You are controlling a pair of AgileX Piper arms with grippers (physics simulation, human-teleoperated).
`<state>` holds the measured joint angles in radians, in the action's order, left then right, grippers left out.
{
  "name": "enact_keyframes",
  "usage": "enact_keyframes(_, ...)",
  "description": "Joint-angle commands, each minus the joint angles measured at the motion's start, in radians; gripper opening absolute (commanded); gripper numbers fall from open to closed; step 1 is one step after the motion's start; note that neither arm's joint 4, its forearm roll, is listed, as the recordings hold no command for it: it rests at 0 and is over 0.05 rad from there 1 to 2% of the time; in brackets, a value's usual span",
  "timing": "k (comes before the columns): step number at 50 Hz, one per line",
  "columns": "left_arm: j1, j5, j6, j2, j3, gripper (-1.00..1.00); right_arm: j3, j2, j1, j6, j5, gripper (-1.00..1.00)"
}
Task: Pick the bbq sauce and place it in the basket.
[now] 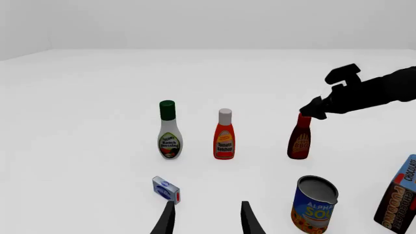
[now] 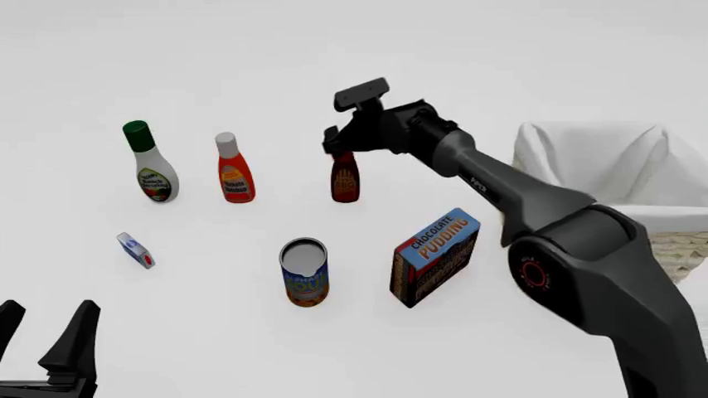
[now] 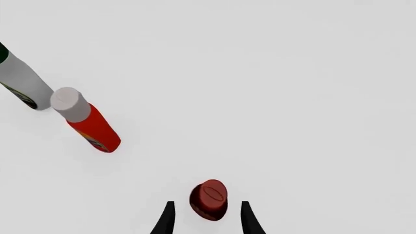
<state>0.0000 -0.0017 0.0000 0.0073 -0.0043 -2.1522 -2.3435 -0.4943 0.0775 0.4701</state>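
Bbq sauce stands upright right of the ketchup bottle, behind the soup can and pudding box; right gripper, fingers apart, straddles its cap untouching.

glossy bbq sauce; woven wicker basket, cloth-lined.

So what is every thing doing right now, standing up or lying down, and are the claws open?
bbq sauce: upright, cap between the right claw's fingers.
Ketchup bottle: upright, capped.
Ranch bottle: upright, capped.
Soup can: upright.
Pudding box: standing on end.
Small blue box: lying down.
basket: upright, nothing visible inside.
right claw: open around the cap.
left claw: open, holding nothing.
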Motion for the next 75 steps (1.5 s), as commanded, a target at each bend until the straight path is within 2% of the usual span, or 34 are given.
enact_keyframes(1,0.000,0.000,0.000,0.000,0.000,1.00,-0.045,-0.045,-0.005,0.000,0.007,1.00)
enact_keyframes(17,0.000,0.000,0.000,0.000,0.000,1.00,-0.116,-0.104,-0.004,0.004,0.028,1.00)
enact_keyframes(44,0.000,0.000,0.000,0.000,0.000,1.00,-0.172,-0.160,0.003,0.004,0.054,1.00)
enact_keyframes(75,0.000,0.000,0.000,0.000,0.000,1.00,-0.407,-0.322,0.008,0.004,0.189,1.00)
